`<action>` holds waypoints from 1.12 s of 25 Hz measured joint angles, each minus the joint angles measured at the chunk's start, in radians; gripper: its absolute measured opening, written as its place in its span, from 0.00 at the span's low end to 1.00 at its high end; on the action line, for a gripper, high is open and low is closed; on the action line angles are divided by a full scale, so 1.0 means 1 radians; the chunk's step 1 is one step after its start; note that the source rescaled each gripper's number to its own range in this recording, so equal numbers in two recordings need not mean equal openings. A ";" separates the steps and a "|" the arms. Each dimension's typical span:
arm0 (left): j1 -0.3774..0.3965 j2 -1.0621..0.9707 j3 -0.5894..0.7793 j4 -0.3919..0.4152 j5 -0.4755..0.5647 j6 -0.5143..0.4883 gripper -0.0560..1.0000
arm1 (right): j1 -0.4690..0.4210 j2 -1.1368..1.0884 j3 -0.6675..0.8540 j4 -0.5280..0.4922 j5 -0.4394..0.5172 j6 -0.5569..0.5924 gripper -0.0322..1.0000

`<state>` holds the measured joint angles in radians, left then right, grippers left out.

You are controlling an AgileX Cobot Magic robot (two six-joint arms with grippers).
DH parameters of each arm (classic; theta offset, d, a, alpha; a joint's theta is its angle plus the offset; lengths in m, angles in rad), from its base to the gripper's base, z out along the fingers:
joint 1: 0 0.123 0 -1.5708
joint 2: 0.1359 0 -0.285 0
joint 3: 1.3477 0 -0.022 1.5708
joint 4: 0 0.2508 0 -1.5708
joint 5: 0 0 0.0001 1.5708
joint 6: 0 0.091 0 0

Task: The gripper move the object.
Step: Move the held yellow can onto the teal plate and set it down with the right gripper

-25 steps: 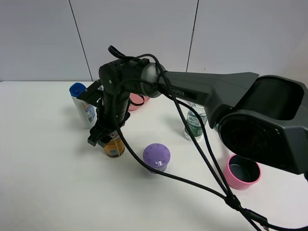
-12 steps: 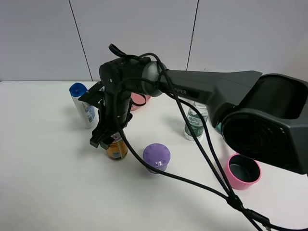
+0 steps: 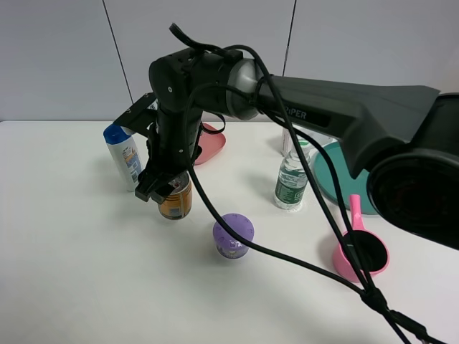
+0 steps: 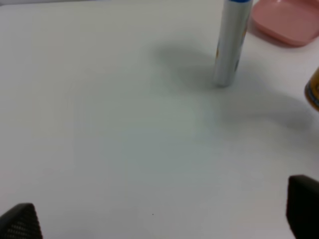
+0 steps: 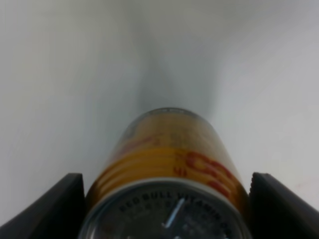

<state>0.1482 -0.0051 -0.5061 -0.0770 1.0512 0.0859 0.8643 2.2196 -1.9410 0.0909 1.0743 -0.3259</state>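
Right arm: reached in from the right side and across the middle of the table (image 3: 72, 272). The forearm lay roughly level and the wrist was bent steeply downward, so the right claw (image 3: 162, 190) pointed at the tabletop.
Cables (image 3: 287, 215): black, looped over the wrist and trailing down toward the near right corner.
Right claw: pinched on the can (image 3: 176, 201), one finger (image 5: 55, 206) on each side just below the silver lid.
Can: upright between the fingers of the right claw, orange-gold label facing outward. Whether its base touched the table could not be told.
Left claw (image 4: 160, 214): fingertips spread well apart with nothing between them, held over bare tabletop.
White bottle (image 3: 123, 154): blue cap, upright, just beside the right claw on its far left, apart from the can.
Pink dish (image 3: 209, 147): behind the right claw, partly hidden by the wrist.
Purple container (image 3: 233, 235): round and lidded, near the right claw on its near right, clear of the can.
Water bottle (image 3: 292, 179): clear with a green label, upright, well to the right of the right claw, crossed by the cables.
Teal plate (image 3: 337, 175): beyond the water bottle, farther right, partly under the arm.
Pink cup (image 3: 361, 251): with a handle, farthest from the right claw, at the near right.
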 joint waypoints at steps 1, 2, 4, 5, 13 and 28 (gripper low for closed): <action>0.000 0.000 0.000 0.000 0.000 0.000 1.00 | 0.000 -0.009 0.000 -0.003 0.011 0.000 0.04; 0.000 0.000 0.000 0.000 0.000 0.000 1.00 | 0.000 -0.018 0.000 -0.004 0.030 0.000 0.04; 0.000 0.000 0.000 0.000 0.000 0.000 1.00 | 0.000 -0.042 0.000 -0.008 0.065 0.000 0.04; 0.000 0.000 0.000 0.000 0.000 0.000 1.00 | 0.000 -0.054 0.000 -0.010 0.079 0.000 0.04; 0.000 0.000 0.000 0.000 0.000 0.000 1.00 | -0.047 -0.163 0.000 -0.012 0.152 0.000 0.04; 0.000 0.000 0.000 0.000 0.000 0.000 1.00 | -0.285 -0.318 0.000 -0.036 0.156 0.012 0.04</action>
<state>0.1482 -0.0051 -0.5061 -0.0770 1.0512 0.0859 0.5797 1.9012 -1.9410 0.0549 1.2298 -0.3139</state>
